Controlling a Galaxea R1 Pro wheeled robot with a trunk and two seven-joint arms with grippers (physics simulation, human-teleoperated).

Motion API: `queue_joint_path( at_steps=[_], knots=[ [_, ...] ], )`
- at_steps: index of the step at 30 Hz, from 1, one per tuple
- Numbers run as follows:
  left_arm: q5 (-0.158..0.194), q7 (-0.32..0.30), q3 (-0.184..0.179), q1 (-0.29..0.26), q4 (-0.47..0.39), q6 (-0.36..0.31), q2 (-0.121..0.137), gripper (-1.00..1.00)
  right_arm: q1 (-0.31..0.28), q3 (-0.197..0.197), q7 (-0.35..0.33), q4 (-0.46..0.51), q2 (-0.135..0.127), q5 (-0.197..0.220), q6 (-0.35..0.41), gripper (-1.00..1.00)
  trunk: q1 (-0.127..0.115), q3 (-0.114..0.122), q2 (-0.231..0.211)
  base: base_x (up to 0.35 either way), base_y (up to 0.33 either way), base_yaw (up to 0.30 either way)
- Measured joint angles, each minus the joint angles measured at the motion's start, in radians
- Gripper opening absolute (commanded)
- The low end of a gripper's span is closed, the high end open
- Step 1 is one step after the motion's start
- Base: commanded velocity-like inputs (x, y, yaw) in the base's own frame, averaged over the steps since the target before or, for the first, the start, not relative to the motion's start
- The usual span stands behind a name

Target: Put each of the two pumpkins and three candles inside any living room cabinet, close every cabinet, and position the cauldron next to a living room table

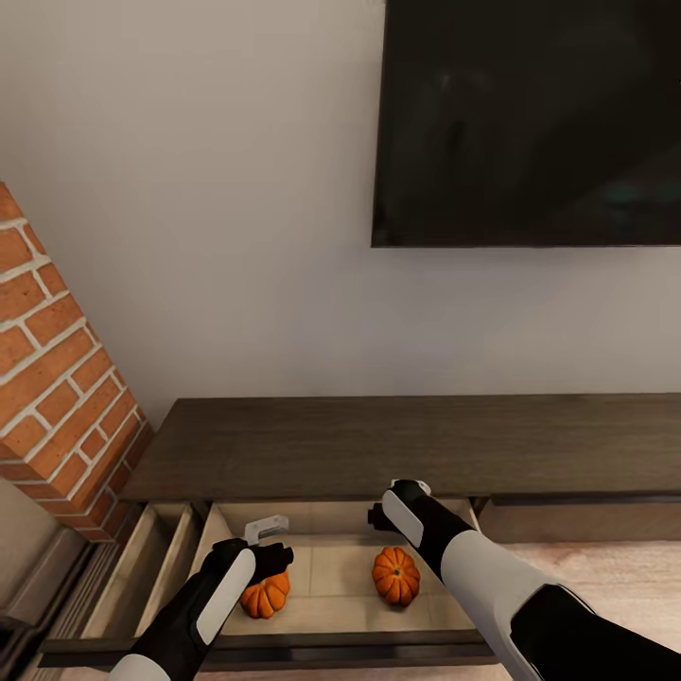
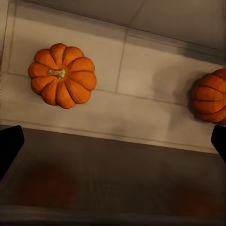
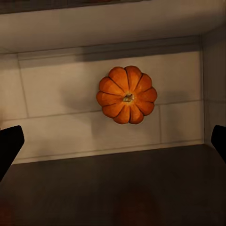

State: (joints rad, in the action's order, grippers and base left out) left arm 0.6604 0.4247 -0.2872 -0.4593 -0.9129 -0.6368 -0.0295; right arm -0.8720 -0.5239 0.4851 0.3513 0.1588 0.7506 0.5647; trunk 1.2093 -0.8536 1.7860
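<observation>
Long dark-brown cabinet (image 1: 407, 445) against a pale wall, one drawer (image 1: 331, 619) pulled open at its front, a narrower compartment (image 1: 142, 567) open beside it toward the brick column (image 1: 57, 378). Two pumpkins on the pale drawer floor, well apart: left pumpkin (image 1: 266, 596) near the drawer's front-left corner, partly behind the left claw (image 1: 270, 553); right pumpkin (image 1: 396, 575) near the middle, just beside the right forearm. In the left wrist view, left pumpkin (image 2: 62, 75) seen from above, stem up, right pumpkin (image 2: 211, 96) cut by the frame edge, dark front edge of the drawer (image 2: 113, 174) below both. In the right wrist view, right pumpkin (image 3: 126, 94) alone on the floor, clear of the drawer's side wall. Left claw spread wide, holding nothing, above the drawer's front edge. Right claw (image 1: 397, 501) spread wide too, empty, over the front part of the drawer. Dark screen (image 1: 530, 123) on the wall above the cabinet's right half. Pale wood floor (image 1: 605, 567) to the right of the drawer.
</observation>
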Motion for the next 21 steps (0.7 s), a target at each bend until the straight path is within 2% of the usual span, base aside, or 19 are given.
queue_joint_path(
  at_steps=[3,9,21],
  knots=[
    [0.004,0.0,0.001,0.0,0.0,0.0,0.001,1.0,0.0,0.0,0.0,0.0,0.0,0.0,0.0,1.0,-0.011,0.009,-0.021,-0.035,0.0,0.0],
    [0.008,0.0,0.0,0.0,0.001,0.0,0.0,1.0,0.0,0.0,-0.001,0.0,0.0,0.0,0.0,1.0,-0.034,0.028,-0.063,-0.187,-0.019,0.0],
    [0.007,0.001,-0.004,0.001,0.0,0.0,0.0,1.0,0.0,0.001,-0.001,0.002,0.0,0.0,0.0,1.0,-0.081,0.066,-0.147,-0.014,-0.003,0.0]
  ],
)
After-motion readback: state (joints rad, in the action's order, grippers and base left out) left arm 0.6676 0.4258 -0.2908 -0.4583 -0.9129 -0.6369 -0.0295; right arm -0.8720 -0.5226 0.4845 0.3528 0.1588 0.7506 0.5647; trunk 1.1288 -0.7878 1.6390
